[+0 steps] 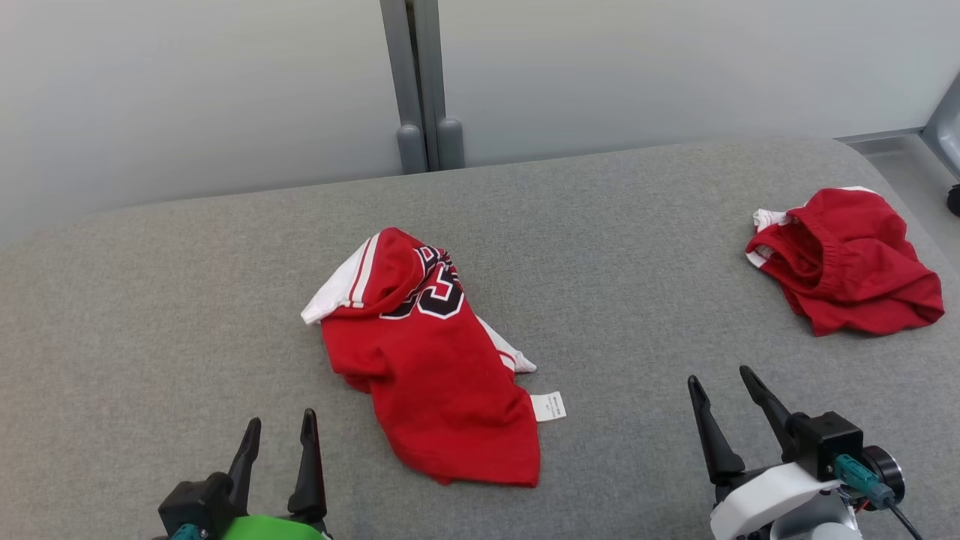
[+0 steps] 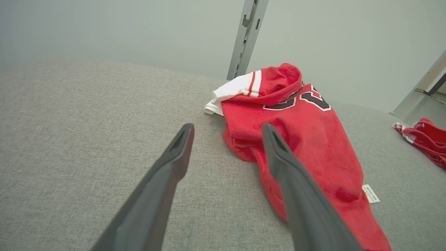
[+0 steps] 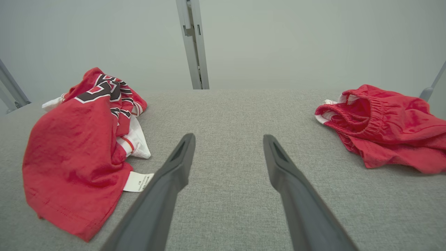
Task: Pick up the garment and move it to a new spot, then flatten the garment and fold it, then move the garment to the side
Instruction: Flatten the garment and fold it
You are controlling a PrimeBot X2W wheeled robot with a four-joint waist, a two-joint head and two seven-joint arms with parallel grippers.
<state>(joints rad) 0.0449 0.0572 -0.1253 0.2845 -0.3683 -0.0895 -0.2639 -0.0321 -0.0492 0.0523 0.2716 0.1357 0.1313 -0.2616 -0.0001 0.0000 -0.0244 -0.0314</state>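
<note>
The jersey (image 1: 427, 352) lies crumpled in the middle of the worktop (image 1: 150, 300), nearer my left jaws than my right. Both pairs of jaws stand wide and empty, low at the near edge. To lift it well, I judge I should pinch the near hem at two well-spread points, clear of the tag (image 1: 548, 406), and leave the shorts (image 1: 847, 262) alone.
</note>
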